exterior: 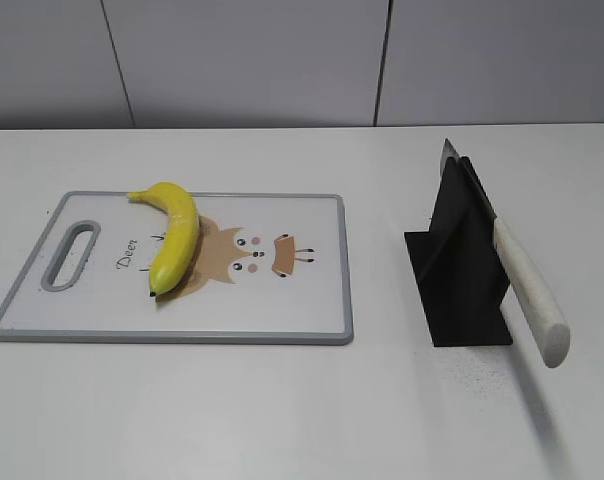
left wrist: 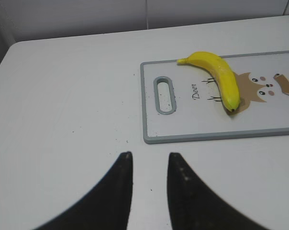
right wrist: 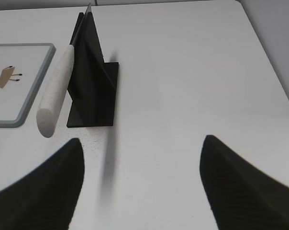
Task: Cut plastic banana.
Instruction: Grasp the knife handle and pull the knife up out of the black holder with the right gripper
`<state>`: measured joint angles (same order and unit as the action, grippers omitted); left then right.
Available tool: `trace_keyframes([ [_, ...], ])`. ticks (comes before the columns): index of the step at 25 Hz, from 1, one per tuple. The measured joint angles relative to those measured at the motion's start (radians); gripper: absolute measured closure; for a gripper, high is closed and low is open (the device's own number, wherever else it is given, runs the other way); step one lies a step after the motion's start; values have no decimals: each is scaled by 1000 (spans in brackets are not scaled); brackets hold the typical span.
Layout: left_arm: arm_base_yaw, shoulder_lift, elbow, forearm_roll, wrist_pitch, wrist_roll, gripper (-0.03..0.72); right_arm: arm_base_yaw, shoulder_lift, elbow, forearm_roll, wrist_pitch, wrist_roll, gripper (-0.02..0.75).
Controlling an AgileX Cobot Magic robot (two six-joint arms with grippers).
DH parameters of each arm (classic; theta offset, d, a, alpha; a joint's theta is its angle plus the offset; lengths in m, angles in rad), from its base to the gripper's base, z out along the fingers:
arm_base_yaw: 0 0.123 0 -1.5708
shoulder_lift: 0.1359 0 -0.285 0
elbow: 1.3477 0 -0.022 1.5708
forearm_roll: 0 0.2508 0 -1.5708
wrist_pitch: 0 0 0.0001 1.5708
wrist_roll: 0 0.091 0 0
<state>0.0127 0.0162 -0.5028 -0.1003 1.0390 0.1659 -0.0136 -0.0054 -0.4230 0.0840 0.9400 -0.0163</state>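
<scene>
Plastic banana [exterior: 174, 236]: lies whole on the left part of a grey-rimmed cutting board [exterior: 322, 330] (deer print), stem toward the far edge. Knife [exterior: 517, 280]: white handle, blade slotted in a black stand [exterior: 460, 290], right of the board. Left gripper [left wrist: 149, 165]: fingers narrowly apart, over bare table; right gripper [right wrist: 142, 158]: fingers wide apart, near the stand, holding nothing.

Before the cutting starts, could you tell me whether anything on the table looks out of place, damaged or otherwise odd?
Nothing stands out. The plastic banana lies whole on the cutting board, over its printed deer. The knife rests slanted in its black stand, handle overhanging toward the front. A few tiny dark specks dot the table.
</scene>
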Motion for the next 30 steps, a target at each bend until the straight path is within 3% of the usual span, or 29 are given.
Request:
trace_keyframes([
  [21, 0, 0, 0, 1, 0, 0, 445, 0, 0, 1, 16, 0, 0, 149],
  [24, 0, 0, 0, 1, 0, 0, 356, 0, 0, 1, 16, 0, 0, 149],
  [28, 0, 0, 0, 1, 0, 0, 108, 0, 0, 1, 16, 0, 0, 149],
  [30, 0, 0, 0, 1, 0, 0, 50, 0, 0, -7, 16, 0, -6, 149],
])
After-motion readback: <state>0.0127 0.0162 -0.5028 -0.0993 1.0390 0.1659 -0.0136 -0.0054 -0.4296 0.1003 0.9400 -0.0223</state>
